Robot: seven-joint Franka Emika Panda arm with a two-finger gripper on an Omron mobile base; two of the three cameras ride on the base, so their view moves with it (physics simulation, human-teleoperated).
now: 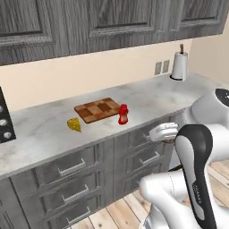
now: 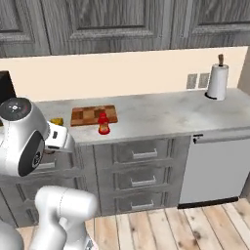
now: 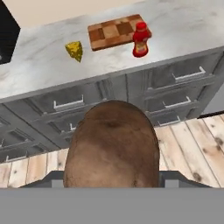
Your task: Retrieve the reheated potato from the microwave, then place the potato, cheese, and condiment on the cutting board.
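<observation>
While the gripper clamps the potato, cheese and condiment flank the cutting board on grey marble counter

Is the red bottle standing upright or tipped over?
Upright: the red bottle stands on the counter, cap on top, beside the cutting board.

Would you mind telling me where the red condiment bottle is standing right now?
The condiment stands upright on the grey counter, just off the cutting board's right front corner near the counter's front edge; the cheese sits left of the board.
</observation>
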